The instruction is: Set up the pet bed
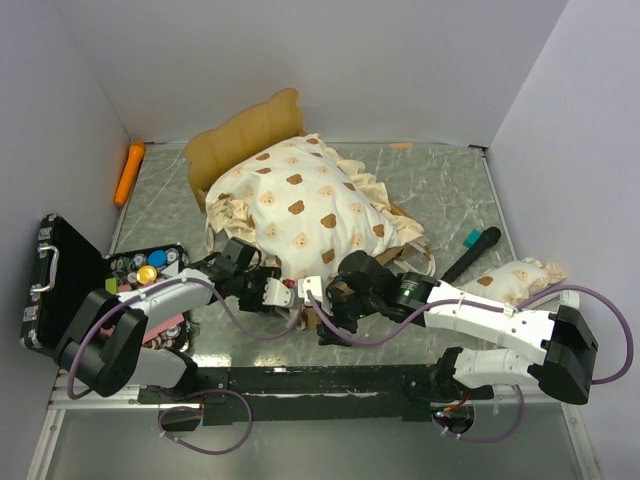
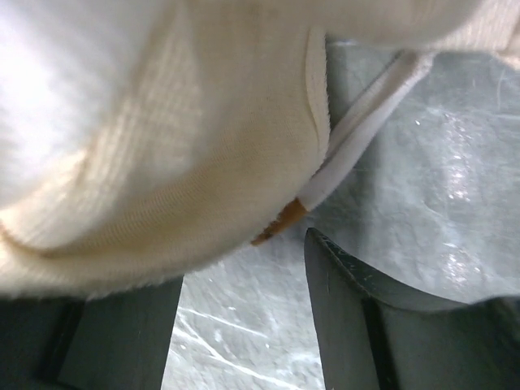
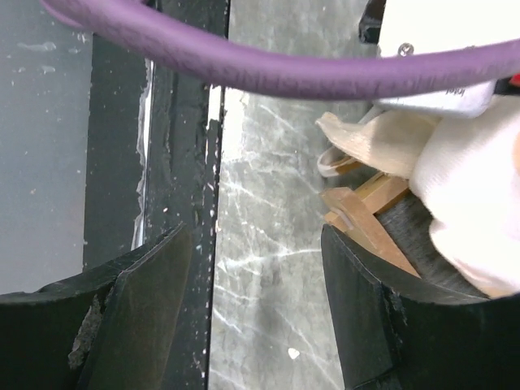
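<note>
Far left of the top view: open black case (image 1: 75, 275), lid up against the wall, coloured bits in its lower half. Upper left: orange object (image 1: 129, 172) on the table (image 1: 440, 180), close to the wall.

Left of centre: left gripper (image 2: 244, 325). Jaws apart, only bare table between them. In the wrist view, cream fabric draped in front of its left finger (image 2: 122, 341).

Centre: bed (image 1: 225, 150). Headboard (image 1: 265, 120) towards the back wall. Bear-print mattress (image 1: 300, 205) heaped on top, askew, ruffles spilling past the right side.

Just right of the left gripper, at the bed's near edge: right gripper (image 3: 256, 301). Jaws apart, gripping nothing. Wooden frame corner (image 3: 366, 211) just past its right finger (image 3: 382, 317).

Right: black microphone-like object lying slantwise on the table.

Far right: pillow (image 1: 522, 280), well apart from the bed, close beside the right arm.
</note>
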Robot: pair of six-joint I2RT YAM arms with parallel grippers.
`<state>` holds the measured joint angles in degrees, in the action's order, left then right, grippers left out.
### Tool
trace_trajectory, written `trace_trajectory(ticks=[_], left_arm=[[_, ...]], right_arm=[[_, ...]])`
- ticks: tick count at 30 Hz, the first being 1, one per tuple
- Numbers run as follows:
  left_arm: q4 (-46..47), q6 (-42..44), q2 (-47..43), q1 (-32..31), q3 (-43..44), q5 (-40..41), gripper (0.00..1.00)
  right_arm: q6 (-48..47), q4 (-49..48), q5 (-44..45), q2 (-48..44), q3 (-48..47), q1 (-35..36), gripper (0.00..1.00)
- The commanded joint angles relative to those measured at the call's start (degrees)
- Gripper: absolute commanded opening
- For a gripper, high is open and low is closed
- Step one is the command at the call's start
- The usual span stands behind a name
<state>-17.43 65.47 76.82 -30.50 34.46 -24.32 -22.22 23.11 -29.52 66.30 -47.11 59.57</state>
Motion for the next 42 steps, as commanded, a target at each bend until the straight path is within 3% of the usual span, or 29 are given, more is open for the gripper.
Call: trace_trajectory(ticks=[1, 3, 9, 13, 20, 29, 34, 38, 42], left_arm=[[3.9, 2.9, 3.9, -0.3, -0.4, 1.1, 0.64], [5.6, 1.9, 4.8, -0.3, -0.7, 2.0, 0.56], [7.7, -0.5, 1.2, -0.3, -4.4, 4.1, 0.01], [7.7, -7.0, -4.1, 0.0, -6.0, 5.3, 0.01], [6.8, -18.2, -12.3, 4.7, -7.8, 0.3, 0.01], [1.9, -20.9, -19.7, 9.8, -8.5, -4.1, 0.01], [-5.5, -24.9, -22.1, 11.7, -3.7, -7.0, 0.01], [-9.2, -27.2, -21.9, 12.5, 0.4, -8.7, 0.01], [-11.3, -28.4, -20.7, 13.9, 3.1, -10.2, 0.01]], right_arm=[[-1.9, 1.2, -2.0, -0.5, -0.3, -0.9, 0.72], [-1.9, 1.1, -2.4, -0.1, -0.2, -1.2, 0.72], [-2.0, 1.1, -3.1, 0.2, -0.3, -1.7, 0.72], [-1.8, 0.8, -3.6, 0.5, -0.3, -1.8, 0.72], [-0.6, -1.8, -5.0, 3.1, -0.3, -1.8, 0.72], [0.3, -3.9, -6.8, 6.9, -3.0, -1.5, 0.70], [-3.3, -5.0, -1.7, 9.7, -5.4, 4.8, 0.68], [-10.0, 5.1, 1.5, 19.9, -15.2, 8.2, 0.68], [-15.7, 13.2, 10.8, 29.5, -22.9, 10.7, 0.68]])
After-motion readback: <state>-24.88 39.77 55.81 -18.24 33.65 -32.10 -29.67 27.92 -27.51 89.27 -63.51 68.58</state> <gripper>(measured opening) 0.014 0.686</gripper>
